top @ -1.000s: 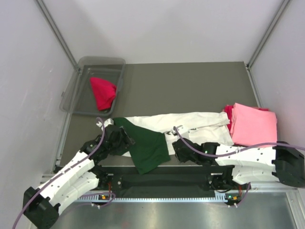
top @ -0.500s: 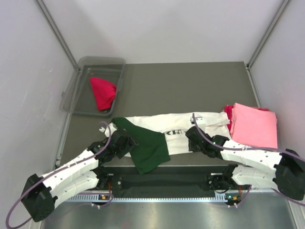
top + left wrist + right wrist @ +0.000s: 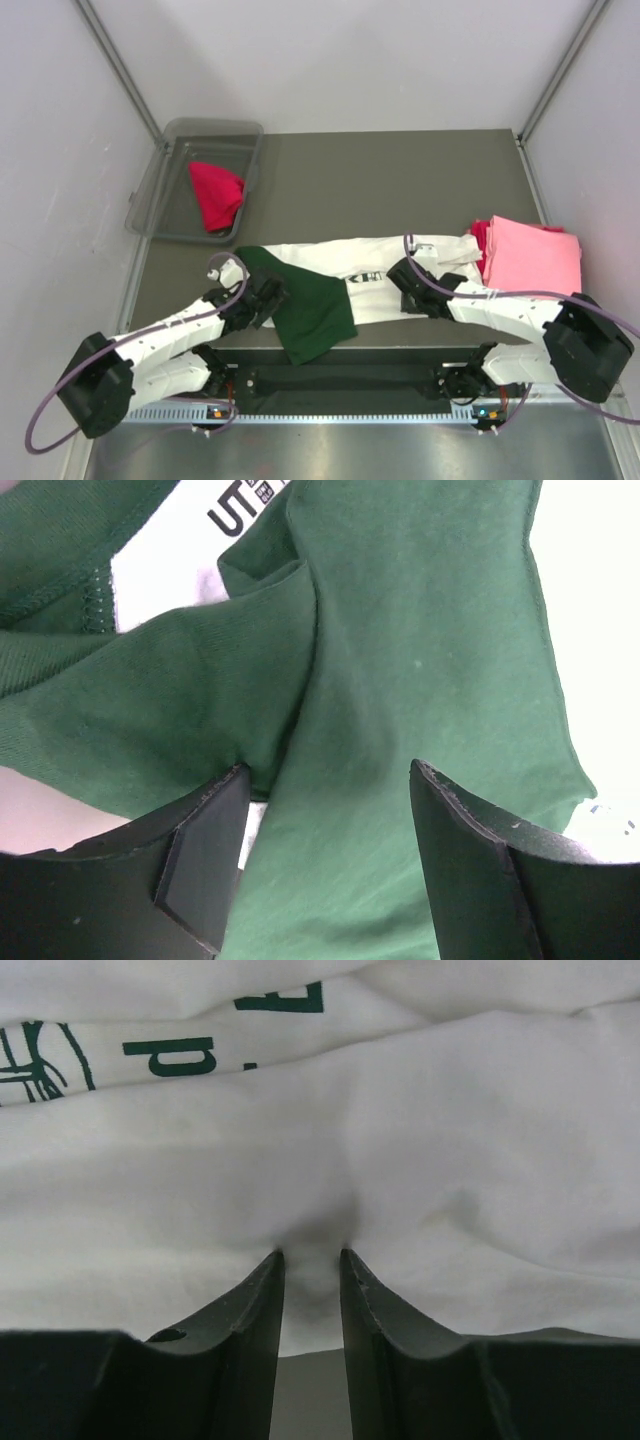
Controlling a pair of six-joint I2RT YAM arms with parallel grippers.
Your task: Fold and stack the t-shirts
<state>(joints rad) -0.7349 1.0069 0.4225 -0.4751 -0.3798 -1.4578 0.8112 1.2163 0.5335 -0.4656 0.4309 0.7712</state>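
Note:
A white t-shirt (image 3: 385, 262) with dark green sleeves lies stretched across the near part of the table. Its green sleeve (image 3: 312, 310) hangs toward the front edge. My left gripper (image 3: 268, 298) stands open over that sleeve; in the left wrist view green cloth (image 3: 400, 660) fills the gap between the wide jaws of the gripper (image 3: 328, 768). My right gripper (image 3: 403, 273) is closing over the white cloth (image 3: 450, 1160), not yet pinched between the narrow jaws of the gripper (image 3: 311, 1253). A folded pink t-shirt (image 3: 532, 262) lies on a red one (image 3: 480, 234) at the right. Another red t-shirt (image 3: 215, 194) sits in the bin.
A clear grey plastic bin (image 3: 160, 180) stands at the back left of the dark table (image 3: 400, 180). White walls enclose the table on three sides. A black rail (image 3: 340, 380) runs along the front edge between the arm bases.
The right arm has reached farther onto the white shirt. The right gripper moved up and right along the hem, its jaws narrowing a little. The left gripper came down over the green sleeve.

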